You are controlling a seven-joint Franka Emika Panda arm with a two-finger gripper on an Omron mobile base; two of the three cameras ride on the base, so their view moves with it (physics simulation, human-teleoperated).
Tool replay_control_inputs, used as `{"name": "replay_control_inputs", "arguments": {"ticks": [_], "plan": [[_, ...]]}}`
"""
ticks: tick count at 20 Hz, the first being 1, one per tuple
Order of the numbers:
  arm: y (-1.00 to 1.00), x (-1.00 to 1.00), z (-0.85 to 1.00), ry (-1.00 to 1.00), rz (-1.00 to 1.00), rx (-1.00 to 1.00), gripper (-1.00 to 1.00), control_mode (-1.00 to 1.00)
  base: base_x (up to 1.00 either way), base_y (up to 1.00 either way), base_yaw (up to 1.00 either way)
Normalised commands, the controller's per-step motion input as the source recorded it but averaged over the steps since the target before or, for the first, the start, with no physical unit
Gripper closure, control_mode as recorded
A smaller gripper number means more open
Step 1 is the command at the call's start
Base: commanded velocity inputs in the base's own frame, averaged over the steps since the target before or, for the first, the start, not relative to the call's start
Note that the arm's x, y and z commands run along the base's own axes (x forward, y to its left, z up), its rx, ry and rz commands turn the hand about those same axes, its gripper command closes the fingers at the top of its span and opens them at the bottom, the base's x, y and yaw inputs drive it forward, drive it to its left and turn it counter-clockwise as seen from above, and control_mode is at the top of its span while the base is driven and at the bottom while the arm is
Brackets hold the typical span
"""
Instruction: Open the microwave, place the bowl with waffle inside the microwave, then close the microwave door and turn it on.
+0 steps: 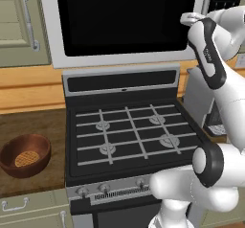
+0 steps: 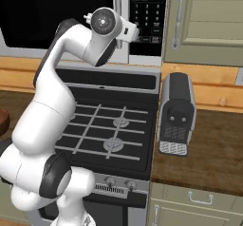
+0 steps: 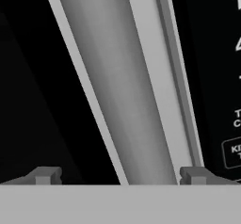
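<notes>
Silver-grey microwave (image 1: 125, 25) with black-glass microwave door (image 1: 122, 14) closed, reddish-brown bowl (image 1: 25, 155) on counter holding golden waffle (image 1: 26, 158)

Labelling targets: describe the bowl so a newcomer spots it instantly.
Find the black gas stove; on the brown counter left of it sits the bowl. It is round, dark reddish-brown wood, holding a small golden grid-patterned waffle, unlike the grey coffee machine right of the stove.

Stove: black gas stove (image 1: 129, 133) between two stretches of brown wooden bench (image 2: 209, 149).
Wall: orange-tan wood band (image 1: 28, 85) behind.
Cabinets: beige doors (image 2: 209, 21) above, drawers (image 2: 199, 201) below.
Appliance: grey coffee machine (image 2: 176, 113) just beside the stove.
</notes>
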Motion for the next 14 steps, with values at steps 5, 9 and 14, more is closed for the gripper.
{"name": "replay_control_inputs", "arguments": {"ticks": [5, 9, 14], "plan": [[0.0, 0.31, -0.1, 0.0, 0.0, 0.01, 1.0, -1.0, 0.0, 0.0, 0.0], [0.0, -0.03, 0.0, 0.0, 0.0, 0.0, 1.0, -1.0, 0.0, 0.0, 0.0], [0.14, -0.39, 0.0, 0.0, -0.04, 0.0, 1.0, -1.0, 0.0, 0.0, 0.0]]}}
